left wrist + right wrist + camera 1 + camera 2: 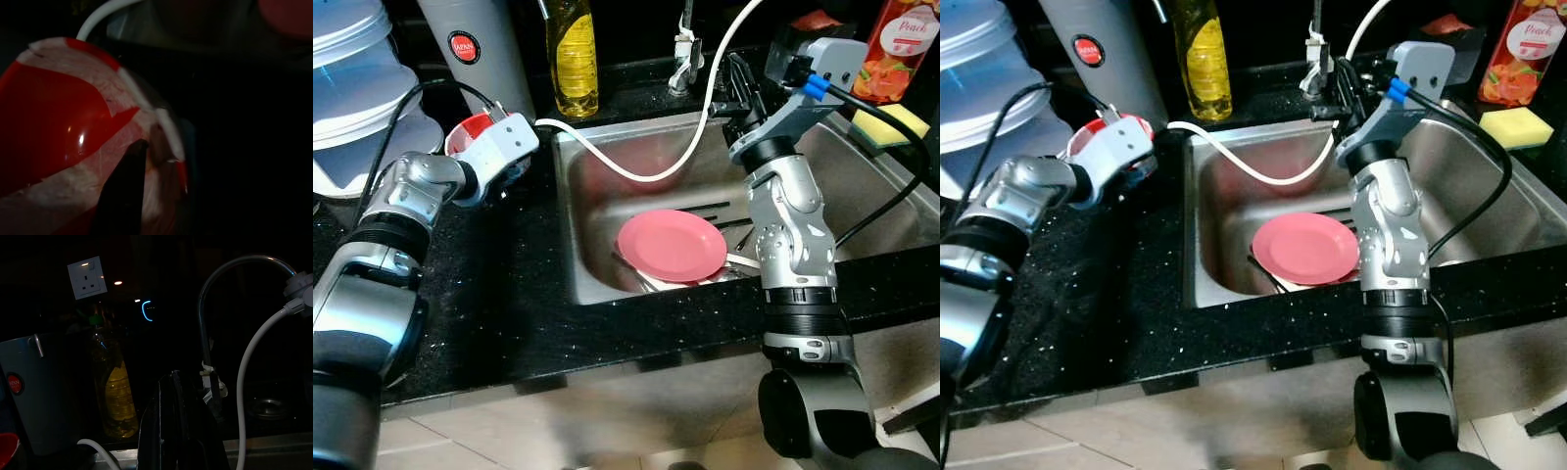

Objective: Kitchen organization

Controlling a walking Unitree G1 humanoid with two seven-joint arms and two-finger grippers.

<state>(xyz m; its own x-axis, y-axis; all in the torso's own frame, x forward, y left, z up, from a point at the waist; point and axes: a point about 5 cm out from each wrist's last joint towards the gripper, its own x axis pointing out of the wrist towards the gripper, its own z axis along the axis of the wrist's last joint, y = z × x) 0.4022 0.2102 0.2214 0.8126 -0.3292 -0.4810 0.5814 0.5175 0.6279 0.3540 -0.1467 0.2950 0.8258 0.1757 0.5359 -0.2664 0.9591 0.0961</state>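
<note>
Left gripper [460, 147], at the upper left of the head view, is at a red and white cup [473, 132] on the black counter [499, 304], just left of the sink's corner. In the left wrist view one black finger [122, 191] lies against the cup's side, with the red and white wall close behind it. I cannot tell from where I stand whether the fingers are clamped on the cup or only resting at it.

Right gripper [736, 88] is raised over the back edge of the steel sink [592, 196], upper right of centre, pointing toward the tap [683, 54]. In the right wrist view its two fingers lie pressed together with nothing between them.

A pink plate [672, 245] lies in the sink basin, middle of the frame, on top of some other dishes whose edges peek out underneath. A white hose [636, 174] curves from the counter across the basin and up toward the tap.

Behind the sink stands a bottle of yellow liquid [572, 54], and left of it a tall grey container with a red round label [475, 49]. A stack of clear plastic tubs [357, 88] is at the far upper left. At the upper right a yellow sponge [891, 125] rests by the sink rim, beside a peach juice carton [901, 44].
</note>
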